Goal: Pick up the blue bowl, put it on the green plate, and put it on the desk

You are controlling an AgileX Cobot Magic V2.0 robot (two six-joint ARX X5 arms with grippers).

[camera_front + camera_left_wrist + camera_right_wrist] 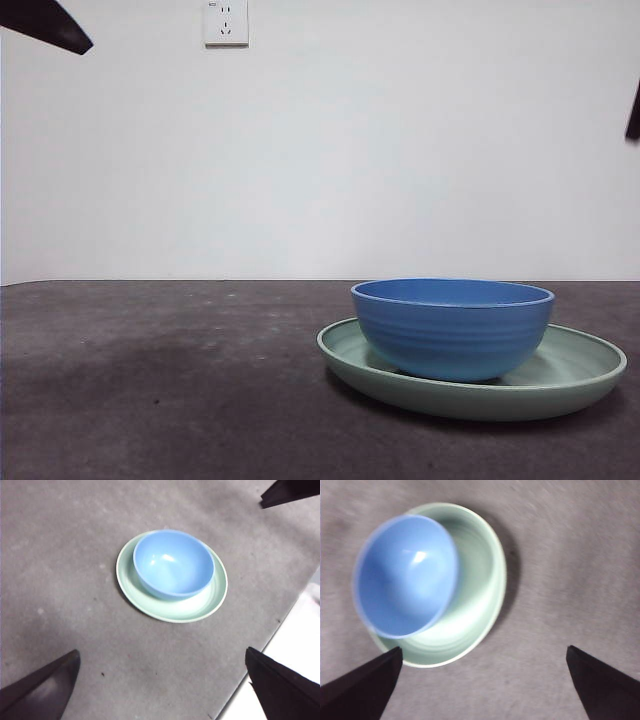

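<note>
1. Sitting inside the green plate (590,372), the blue bowl (452,328) is off-centre: in the left wrist view it crowds one side of the plate, leaving a broad crescent of bare plate opposite. Both rest on the dark surface (160,380).

2. The left gripper (160,680) hangs high with its fingers spread wide and empty; bowl and plate lie ahead of them, well apart. The right gripper (482,680) is likewise spread wide and holding nothing, with the bowl (405,577) just beyond one finger and the plate (480,580) reaching toward the gap between them.

3. Risks, as I judge them:
   - If the bowl still has to go to the surface, a finger coming down on the crowded side could catch the plate rim instead of the bowl wall and tip or drag the plate.
   - Both pieces look glossy, so a pinch on the bowl's thin rim may slip and drop it back onto the plate.
   - The left wrist view shows the surface edge near the plate (172,607); a shove that way could send it toward the drop.
   - The right wrist picture is blurred, so alignment from it is uncertain.

4. Count: one blue bowl (172,562), one green plate, two grippers, and one wall socket (225,22) behind.
</note>
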